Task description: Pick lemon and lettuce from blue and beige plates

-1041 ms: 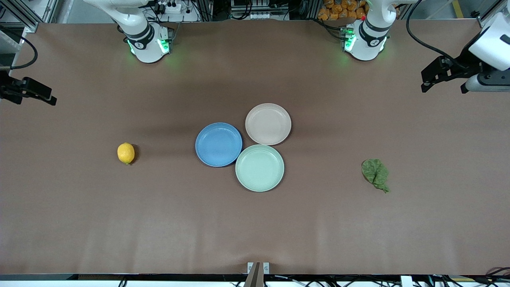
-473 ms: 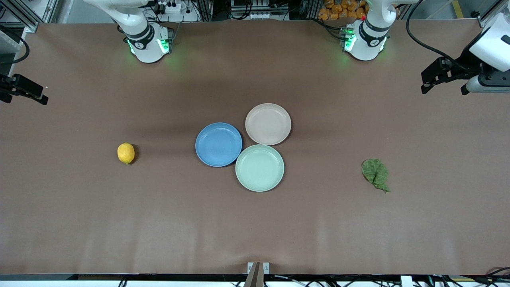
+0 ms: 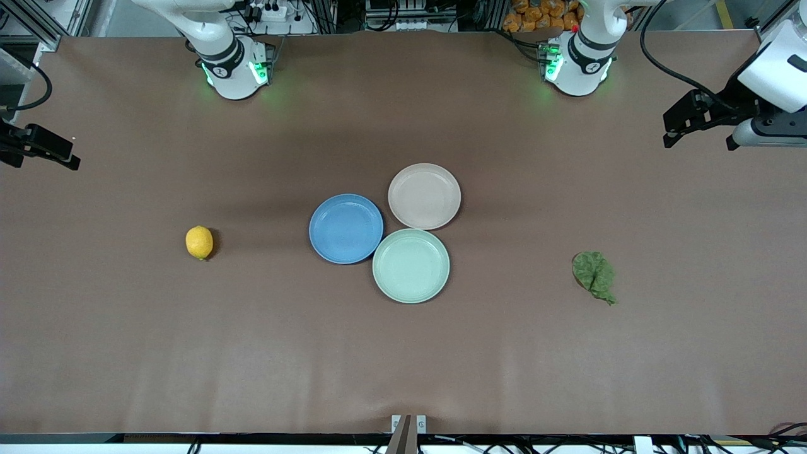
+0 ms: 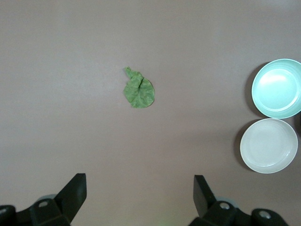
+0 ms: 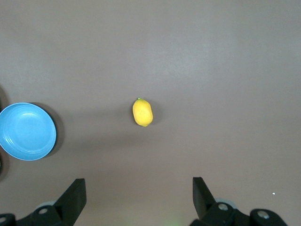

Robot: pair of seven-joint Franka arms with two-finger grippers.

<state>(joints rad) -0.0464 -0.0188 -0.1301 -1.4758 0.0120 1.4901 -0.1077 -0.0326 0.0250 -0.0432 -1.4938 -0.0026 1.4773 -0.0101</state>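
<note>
The lemon lies on the bare table toward the right arm's end, apart from the plates; it also shows in the right wrist view. The lettuce lies on the table toward the left arm's end, and shows in the left wrist view. The blue plate and the beige plate sit mid-table, both with nothing on them. My right gripper is open and empty, high over its end of the table. My left gripper is open and empty, high over its end.
A pale mint-green plate touches the blue and beige plates and lies nearer the front camera than both. The brown table spreads wide round the plates. The arm bases stand along the edge farthest from the front camera.
Both grippers have shifted only slightly at their ends of the table. The lemon, the lettuce and the plates have not moved.
</note>
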